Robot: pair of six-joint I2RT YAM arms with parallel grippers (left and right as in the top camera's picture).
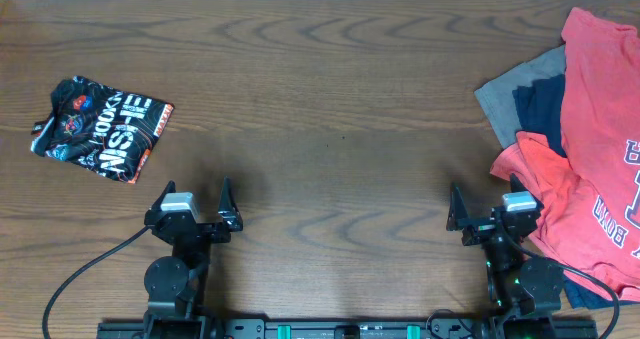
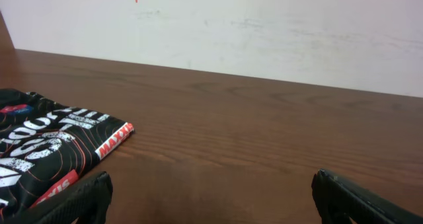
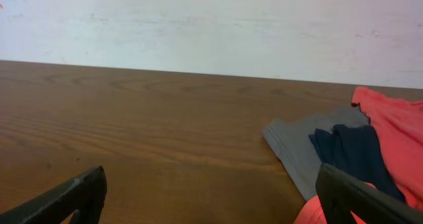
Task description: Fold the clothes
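A pile of clothes lies at the right edge of the table: a large coral-red T-shirt (image 1: 600, 109) with navy-and-white print, over a grey garment (image 1: 510, 94) and a navy-blue one (image 1: 540, 114). They also show in the right wrist view: the red shirt (image 3: 396, 128), the grey garment (image 3: 297, 145), the navy one (image 3: 353, 151). My right gripper (image 1: 490, 214) is open and empty just left of the pile's near corner. My left gripper (image 1: 192, 207) is open and empty at the front left.
A folded black shirt with white and orange print (image 1: 100, 129) lies at the far left, also in the left wrist view (image 2: 46, 148). A white wall stands behind the table's far edge. Cables run from both grippers outward and back to the front edge.
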